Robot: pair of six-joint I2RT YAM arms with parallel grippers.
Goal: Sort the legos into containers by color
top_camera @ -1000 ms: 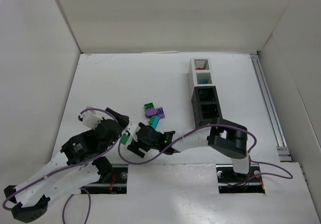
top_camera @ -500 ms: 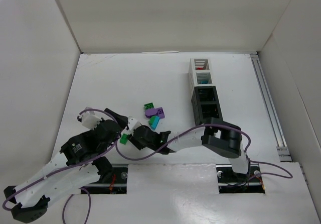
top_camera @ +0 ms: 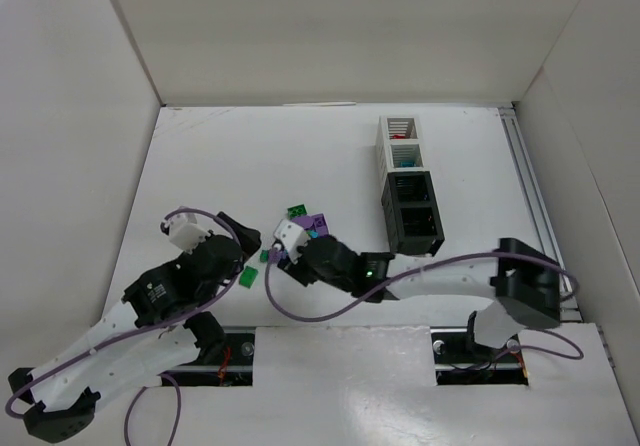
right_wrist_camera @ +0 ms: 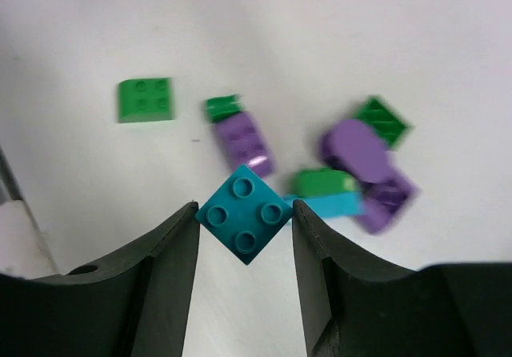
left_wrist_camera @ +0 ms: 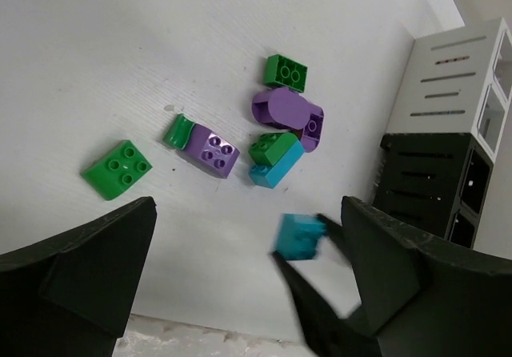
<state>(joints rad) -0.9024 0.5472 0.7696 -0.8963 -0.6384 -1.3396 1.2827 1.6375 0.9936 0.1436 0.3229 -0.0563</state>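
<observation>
My right gripper (right_wrist_camera: 244, 214) is shut on a teal four-stud lego (right_wrist_camera: 244, 213), pinched by two opposite corners and held above the table. The same lego (left_wrist_camera: 300, 235) shows blurred in the left wrist view, between dark fingers. Beneath lies the pile: a flat green lego (right_wrist_camera: 145, 99), a purple one (right_wrist_camera: 244, 142), a green one on a cyan one (right_wrist_camera: 324, 193), and more purple (right_wrist_camera: 356, 149). My left gripper (left_wrist_camera: 248, 213) stands open and holds nothing, near and left of the pile. The containers (top_camera: 408, 181) form a row at the right, two white and two black.
White walls enclose the table (top_camera: 230, 156) on the left, back and right. A metal rail (top_camera: 535, 206) runs along the right edge. My right arm (top_camera: 440, 274) stretches low across the near middle, and purple cables loop by both arms.
My right gripper has shut on the teal lego and moved away from the near edge toward the pile, its arm lifting. The left arm has barely moved.
</observation>
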